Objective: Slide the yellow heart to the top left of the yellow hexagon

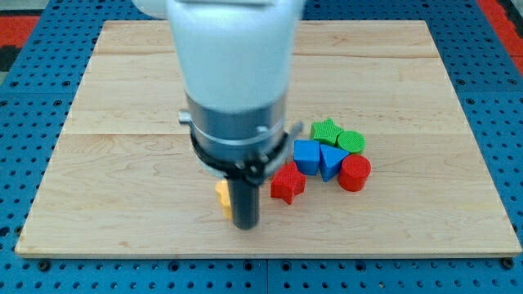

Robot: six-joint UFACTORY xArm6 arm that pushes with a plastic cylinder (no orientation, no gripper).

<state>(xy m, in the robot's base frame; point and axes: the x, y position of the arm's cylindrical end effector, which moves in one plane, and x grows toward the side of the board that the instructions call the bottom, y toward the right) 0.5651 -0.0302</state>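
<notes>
My tip point(245, 224) rests on the board near the view's bottom, left of centre. A yellow block point(222, 196) shows just to its left, touching or nearly touching the rod; only a small part is visible and its shape cannot be made out. Whether it is the yellow heart or the yellow hexagon I cannot tell. No second yellow block shows; the arm's body hides the board above the tip.
A cluster lies right of the tip: a red star-like block point(287, 182), a blue block point(306, 156), a blue triangle point(331, 160), a red cylinder point(355, 172), a green star-like block point(325, 131) and a green cylinder point(352, 141). The wooden board point(122, 98) sits on blue pegboard.
</notes>
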